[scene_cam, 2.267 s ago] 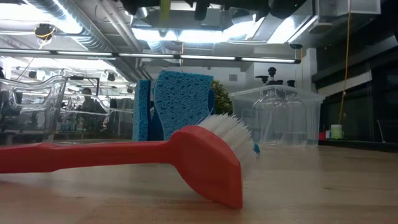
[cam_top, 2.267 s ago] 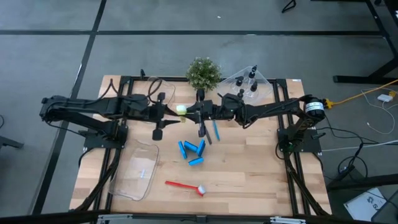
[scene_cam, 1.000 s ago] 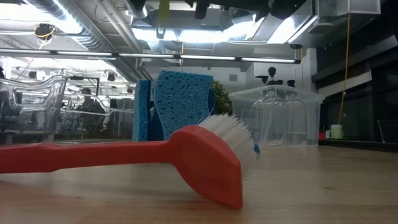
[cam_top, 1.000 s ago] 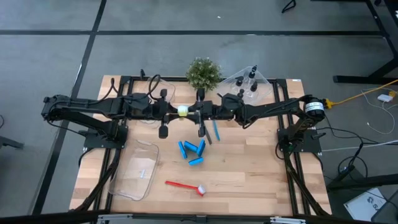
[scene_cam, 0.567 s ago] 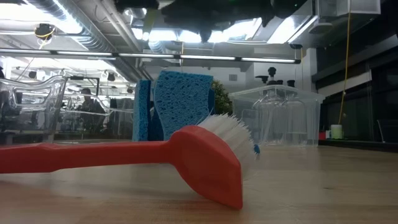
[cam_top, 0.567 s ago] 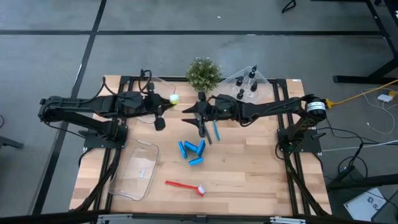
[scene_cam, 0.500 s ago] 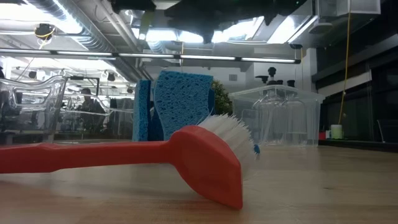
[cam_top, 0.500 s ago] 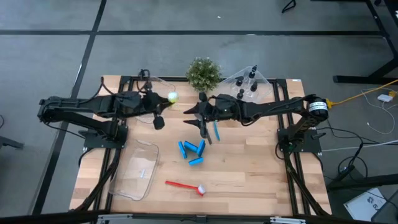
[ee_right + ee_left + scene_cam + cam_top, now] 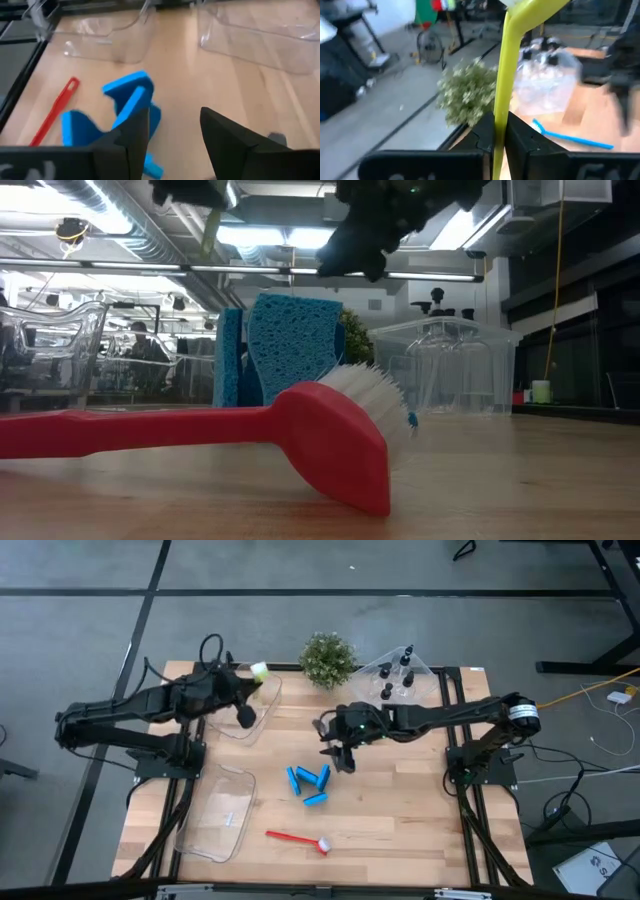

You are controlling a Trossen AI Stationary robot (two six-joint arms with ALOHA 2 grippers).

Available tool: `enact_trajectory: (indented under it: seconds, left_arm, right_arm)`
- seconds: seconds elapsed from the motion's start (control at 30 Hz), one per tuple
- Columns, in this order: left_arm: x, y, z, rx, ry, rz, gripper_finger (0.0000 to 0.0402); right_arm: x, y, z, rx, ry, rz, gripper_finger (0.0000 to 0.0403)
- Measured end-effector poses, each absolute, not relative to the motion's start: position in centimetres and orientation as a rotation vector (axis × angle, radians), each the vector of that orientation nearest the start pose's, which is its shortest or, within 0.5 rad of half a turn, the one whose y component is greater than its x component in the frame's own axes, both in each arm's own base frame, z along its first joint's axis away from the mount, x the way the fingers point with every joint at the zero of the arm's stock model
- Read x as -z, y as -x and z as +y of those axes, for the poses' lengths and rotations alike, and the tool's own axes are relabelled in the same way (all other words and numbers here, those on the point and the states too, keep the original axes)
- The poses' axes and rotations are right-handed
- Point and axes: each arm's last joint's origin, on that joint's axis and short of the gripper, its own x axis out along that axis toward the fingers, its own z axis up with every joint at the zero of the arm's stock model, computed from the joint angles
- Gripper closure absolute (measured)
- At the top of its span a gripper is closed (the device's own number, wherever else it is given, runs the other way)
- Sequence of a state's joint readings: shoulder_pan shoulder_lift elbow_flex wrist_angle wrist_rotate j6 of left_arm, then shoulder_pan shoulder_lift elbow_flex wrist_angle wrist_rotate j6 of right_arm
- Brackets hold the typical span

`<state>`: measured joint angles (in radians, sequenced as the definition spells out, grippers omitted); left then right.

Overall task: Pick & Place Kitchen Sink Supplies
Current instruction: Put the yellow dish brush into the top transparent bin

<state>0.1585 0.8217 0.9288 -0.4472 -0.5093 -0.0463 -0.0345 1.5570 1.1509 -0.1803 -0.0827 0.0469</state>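
Observation:
My left gripper (image 9: 243, 688) is shut on the yellow-green brush (image 9: 258, 671) and holds it in the air over the far-left clear bin (image 9: 250, 712). My right gripper (image 9: 343, 757) hangs open above the table's middle, just beyond the blue sponge pieces (image 9: 310, 783); in its wrist view those sponges (image 9: 127, 102) lie to the left, partly behind the left finger. The red brush (image 9: 298, 839) lies flat near the table's near edge. A blue brush (image 9: 572, 140) lies on the wood. Black-capped bottles (image 9: 400, 675) stand in the far-right clear bin. My left gripper pinches the yellow-green brush by its thin handle (image 9: 499, 120) between the two fingers, which lie across the handle. The head end (image 9: 520, 4) sticks out beyond the fingers. In the low view the rest of the handle (image 9: 212, 230) hangs below the gripper, lifted clear.
A small green potted plant (image 9: 327, 657) stands at the far edge between the two far bins. Another clear bin (image 9: 218, 815) lies at the near left. Bare wood stretches to the right of the sponges and the red brush (image 9: 200, 430).
Both grippers met at the yellow-green brush over the table's middle. My left gripper then carried the brush toward the far-left corner, over the clear bin, turning as it went. My right gripper drew away from the brush and swung toward the near edge, down toward the sponges.

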Motion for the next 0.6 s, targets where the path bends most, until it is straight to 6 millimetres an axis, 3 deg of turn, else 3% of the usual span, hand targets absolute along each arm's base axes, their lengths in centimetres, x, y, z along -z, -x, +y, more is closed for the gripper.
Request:
enact_trajectory:
  seconds: [0.33,0.47,0.6]
  left_arm:
    - [-32.9,-14.3,8.3,-0.689,0.252,0.519,0.0386]
    - [-32.1,-14.2,9.3,-0.688,0.253,0.602,0.0386]
    - [-31.2,-14.9,10.0,-0.575,0.134,0.718,0.0386]
  right_arm:
    - [-25.7,-31.7,-1.1,0.146,-0.110,0.626,0.0250]
    - [-24.7,-31.0,-1.1,0.187,-0.125,0.641,0.0252]
    - [-24.2,-30.6,-1.1,0.188,-0.126,0.641,0.0252]
